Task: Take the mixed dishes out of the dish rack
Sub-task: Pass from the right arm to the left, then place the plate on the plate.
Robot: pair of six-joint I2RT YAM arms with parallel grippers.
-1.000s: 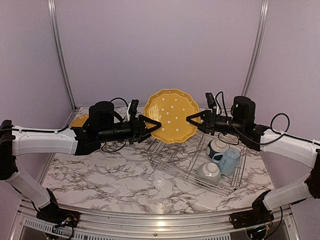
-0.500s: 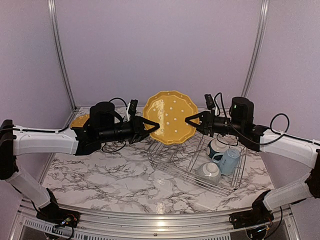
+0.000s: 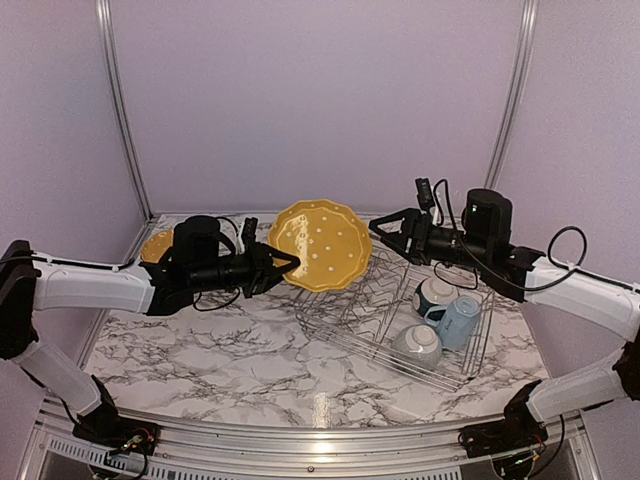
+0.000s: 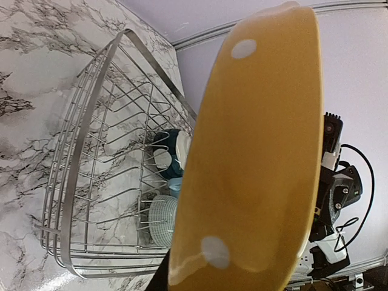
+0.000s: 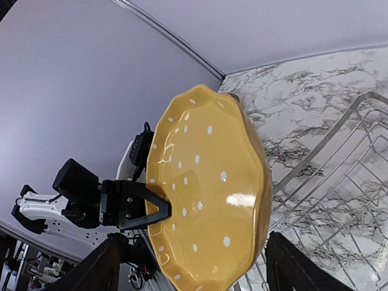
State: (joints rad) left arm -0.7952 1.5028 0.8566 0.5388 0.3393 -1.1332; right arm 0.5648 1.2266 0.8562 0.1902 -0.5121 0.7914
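A yellow scalloped plate with white dots hangs in the air above the left end of the dish rack. My left gripper is shut on its left rim. My right gripper stands open just right of the plate, not touching it. In the right wrist view the plate faces me, and both right fingers sit wide apart around its lower edge. The plate's back covers the middle of the left wrist view. A light blue mug and two small bowls lie in the rack.
A second yellow plate lies on the marble table at the far left, behind my left arm. The rack's upright dividers stand bare. Purple walls with metal rails enclose the table.
My right gripper let go of the yellow plate and opened. My left arm drew back to the left and lower, carrying the plate with it.
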